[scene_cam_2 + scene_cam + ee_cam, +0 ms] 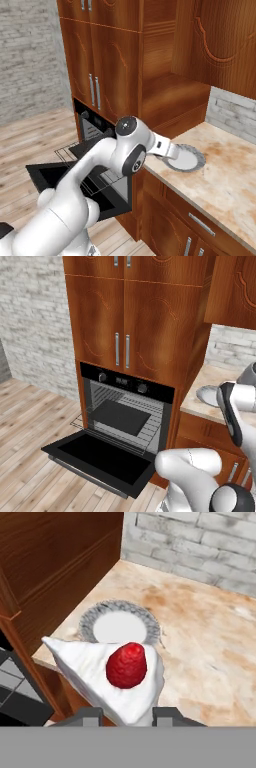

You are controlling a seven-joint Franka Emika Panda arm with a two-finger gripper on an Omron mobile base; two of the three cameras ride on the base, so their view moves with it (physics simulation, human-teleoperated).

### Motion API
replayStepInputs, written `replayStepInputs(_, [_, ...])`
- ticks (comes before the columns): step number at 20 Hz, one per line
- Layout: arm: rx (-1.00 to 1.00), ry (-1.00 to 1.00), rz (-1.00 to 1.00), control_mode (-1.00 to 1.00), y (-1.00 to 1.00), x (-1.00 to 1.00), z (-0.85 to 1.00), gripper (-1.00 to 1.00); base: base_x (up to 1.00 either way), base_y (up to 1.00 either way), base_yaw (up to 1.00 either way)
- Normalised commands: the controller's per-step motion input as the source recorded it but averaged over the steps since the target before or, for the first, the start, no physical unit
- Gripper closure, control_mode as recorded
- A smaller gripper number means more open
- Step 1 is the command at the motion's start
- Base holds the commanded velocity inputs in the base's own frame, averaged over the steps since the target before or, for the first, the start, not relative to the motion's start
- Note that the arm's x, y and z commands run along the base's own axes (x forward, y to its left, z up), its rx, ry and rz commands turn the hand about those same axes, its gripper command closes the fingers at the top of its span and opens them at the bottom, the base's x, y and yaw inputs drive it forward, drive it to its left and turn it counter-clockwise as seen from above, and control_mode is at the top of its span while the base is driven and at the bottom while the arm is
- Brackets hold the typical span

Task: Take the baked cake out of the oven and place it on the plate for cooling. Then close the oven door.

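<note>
You've got the baked cake pinched in the claw, operator: in the hand view the white wedge with its red berry on top sits right between the two dark finger tips, which are clamped on its near end. The slice is up in the air, not resting on anything. Beyond it in that view lies the plate, pale in the middle with a darker grey rim, sitting on the marbled bench close to the wooden side of the tall cabinet. The cake hangs short of the plate, above the bench's near edge, with a brick wall running along the back.

From the right base view, your arm reaches across from the oven side, and its wrist end covers the near-left part of the plate; the claw itself is hidden there behind the arm.

Over in the left base view, the oven stands wide open. The oven door is dropped down flat, a wire rack is pulled partly out, and a dark tray rests on it. The plate's edge peeks out on the bench beside the arm.
</note>
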Motion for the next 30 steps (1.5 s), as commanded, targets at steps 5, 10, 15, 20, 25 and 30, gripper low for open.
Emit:
replayStepInputs(5, [0.00, 0.03, 0.00, -1.00, -0.11, 0.49, -0.18, 1.00, 0.00, 0.00, 0.00])
replayStepInputs(10, [0.00, 0.03, 0.00, -1.00, -0.17, 0.41, -0.19, 1.00, 0.00, 0.00, 0.00])
replayStepInputs(15, [0.01, 0.03, 0.00, -1.00, -0.25, 0.25, -0.23, 1.00, 0.00, 0.00, 0.00])
replayStepInputs(20, [0.02, 0.04, 0.00, -1.00, -0.28, 0.21, -0.25, 1.00, 0.00, 0.00, 0.00])
replayStepInputs(25, [0.02, 0.04, 0.00, -1.00, -0.20, 0.28, -0.21, 1.00, 0.00, 0.00, 0.00])
replayStepInputs(30, [0.01, 0.06, 0.00, -1.00, -0.12, 0.37, -0.20, 1.00, 0.00, 0.00, 0.00])
